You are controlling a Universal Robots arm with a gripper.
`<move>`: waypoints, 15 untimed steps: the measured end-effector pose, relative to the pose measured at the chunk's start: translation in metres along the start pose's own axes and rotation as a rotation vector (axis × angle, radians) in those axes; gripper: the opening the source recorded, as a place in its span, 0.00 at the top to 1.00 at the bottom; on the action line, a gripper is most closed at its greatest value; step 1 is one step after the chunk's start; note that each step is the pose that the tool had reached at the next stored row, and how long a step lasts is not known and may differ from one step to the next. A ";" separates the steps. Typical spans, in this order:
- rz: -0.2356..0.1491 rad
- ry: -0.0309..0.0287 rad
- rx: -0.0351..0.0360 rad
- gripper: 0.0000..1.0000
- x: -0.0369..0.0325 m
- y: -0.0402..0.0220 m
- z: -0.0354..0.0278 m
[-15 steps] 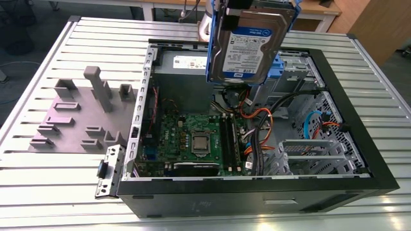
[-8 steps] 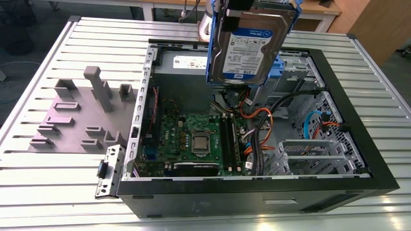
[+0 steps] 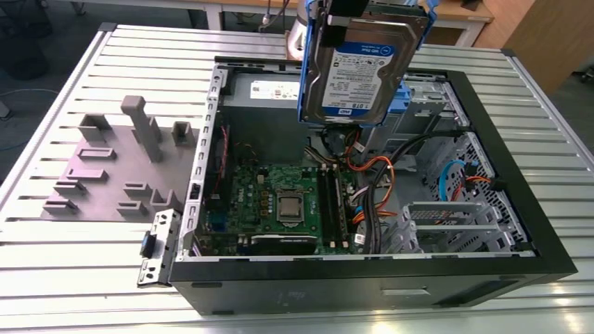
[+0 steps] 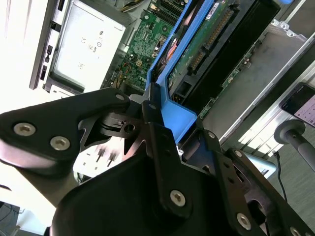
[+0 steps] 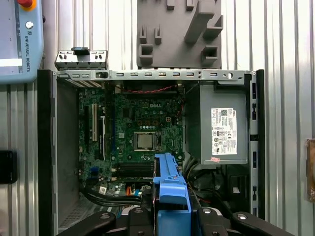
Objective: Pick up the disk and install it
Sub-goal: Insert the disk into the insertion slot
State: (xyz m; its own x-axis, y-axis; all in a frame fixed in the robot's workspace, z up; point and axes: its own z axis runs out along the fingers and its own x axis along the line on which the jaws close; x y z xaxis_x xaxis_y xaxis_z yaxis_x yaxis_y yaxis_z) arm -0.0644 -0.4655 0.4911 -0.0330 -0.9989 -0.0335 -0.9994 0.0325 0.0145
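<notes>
One disk [image 3: 357, 69] off the counter [image 3: 65, 292], pinched in the claw [image 4: 150, 105] by the end tab of its blue bracket [image 4: 172, 110]. Claw fingers pressed onto that tab from both sides, clear in the second wrist view. Hangs on edge, white-and-blue label facing the exterior view, silver body framed by the bracket. Sits above the open computer case [image 3: 371, 292], over the middle, beside the grey power supply [image 3: 264, 90]. Circuit-board side of the disk and its connector row visible in the second wrist view. Cannot tell how far above the case floor. Case on its side on the slatted counter, motherboard [image 3: 269, 188] exposed, CPU [image 3: 289, 207] in the middle, orange and black cables [image 3: 371, 181] bundled beside it, metal drive cage [image 3: 446, 223] toward the exterior view's right. Grey fixture block [image 3: 121, 160] on the counter at the exterior view's left, just beside the case. Small metal plate [image 3: 158, 250] leaning at the case's near corner. Teach pendant [image 5: 19, 39] lying near the case in the first wrist view.
</notes>
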 end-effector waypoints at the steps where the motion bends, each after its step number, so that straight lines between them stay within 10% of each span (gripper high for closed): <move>1: 0.000 0.0001 0.0000 0.64 0.0000 0.0000 0.0000; 15: 0.000 0.0012 0.0000 0.64 0.0117 -0.0004 -0.0004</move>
State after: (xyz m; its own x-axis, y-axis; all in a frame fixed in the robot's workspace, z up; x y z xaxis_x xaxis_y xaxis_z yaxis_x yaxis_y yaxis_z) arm -0.0644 -0.4772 0.4911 -0.0330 -0.9989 -0.0323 -0.9994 0.0326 0.0144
